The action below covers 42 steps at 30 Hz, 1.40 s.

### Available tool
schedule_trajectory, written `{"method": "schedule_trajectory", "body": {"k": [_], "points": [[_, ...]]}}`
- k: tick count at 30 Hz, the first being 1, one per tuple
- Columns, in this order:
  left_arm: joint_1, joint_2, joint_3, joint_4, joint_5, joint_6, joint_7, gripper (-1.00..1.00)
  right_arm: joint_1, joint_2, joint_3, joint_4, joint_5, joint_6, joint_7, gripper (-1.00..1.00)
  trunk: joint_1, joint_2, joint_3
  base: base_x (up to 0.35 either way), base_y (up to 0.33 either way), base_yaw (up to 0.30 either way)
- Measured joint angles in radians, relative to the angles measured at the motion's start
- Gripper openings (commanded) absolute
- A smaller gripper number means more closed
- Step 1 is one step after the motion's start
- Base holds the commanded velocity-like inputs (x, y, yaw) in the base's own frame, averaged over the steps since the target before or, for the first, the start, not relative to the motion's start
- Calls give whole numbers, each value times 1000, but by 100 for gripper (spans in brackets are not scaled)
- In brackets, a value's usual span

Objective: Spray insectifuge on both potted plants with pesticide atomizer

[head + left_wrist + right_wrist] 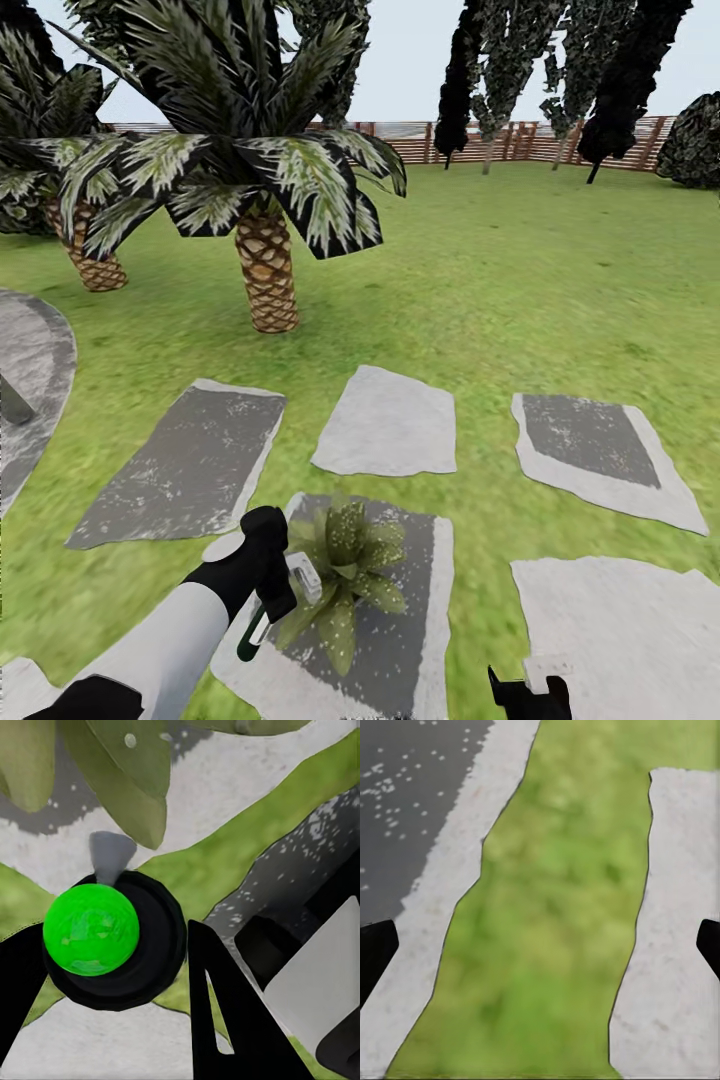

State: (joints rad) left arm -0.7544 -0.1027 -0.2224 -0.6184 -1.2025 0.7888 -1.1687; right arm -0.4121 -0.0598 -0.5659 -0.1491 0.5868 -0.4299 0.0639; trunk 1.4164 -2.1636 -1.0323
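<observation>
Lawn with grey stepping stones, palms, slatted fence behind; left gripper pinching the pesticide atomizer just beside 1 potted plant.
Atomizer looks light, rigid plastic; best held at the dark green handle loop. Right gripper spread wide, holding nothing, over the grass. No readable labels.

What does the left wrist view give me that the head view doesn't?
Left wrist: the atomizer's bright green round part in a black ring between the left gripper's fingers, leaves just beyond. Head: the whole potted plant on its stone, the palms, the fence, the right gripper low over the grass. Both: atomizer, plant leaves, stone, lawn.
</observation>
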Motion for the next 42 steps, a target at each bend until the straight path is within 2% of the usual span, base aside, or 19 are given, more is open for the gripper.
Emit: {"method": "schedule_trajectory", "body": {"k": [14, 17, 20, 24, 32, 42], "points": [[0, 0, -1, 10, 0, 1, 0, -100, 0, -2, -1, 0, 0, 1, 0, 100, 0, 0, 0, -62, 239, -1], [2, 4, -1, 15, 1, 0, 3, -100, 0, -2, -1, -1, 0, 0, 0, 100, 0, 0, 0, 0, 34, 0], [37, 7, -1, 15, 2, 1, 8, -100, 0, -2, -1, -1, 0, 0, 0, 100, 0, 0, 0, 0, 3, 0], [50, 8, 0, 16, 3, 0, 32, -100, 0, -2, -1, -1, 0, 0, 0, 100, 0, 0, 0, 0, 0, 0], [52, 7, 0, 17, 4, 1, 36, -100, 0, -2, -1, -2, -1, 0, 0, 100, 0, 0, 0, 0, 0, -2], [72, 9, 0, 16, 3, 0, 36, -100, 0, -2, -1, -1, -1, 1, 0, 100, 0, 0, 0, 0, 0, -147]]}}
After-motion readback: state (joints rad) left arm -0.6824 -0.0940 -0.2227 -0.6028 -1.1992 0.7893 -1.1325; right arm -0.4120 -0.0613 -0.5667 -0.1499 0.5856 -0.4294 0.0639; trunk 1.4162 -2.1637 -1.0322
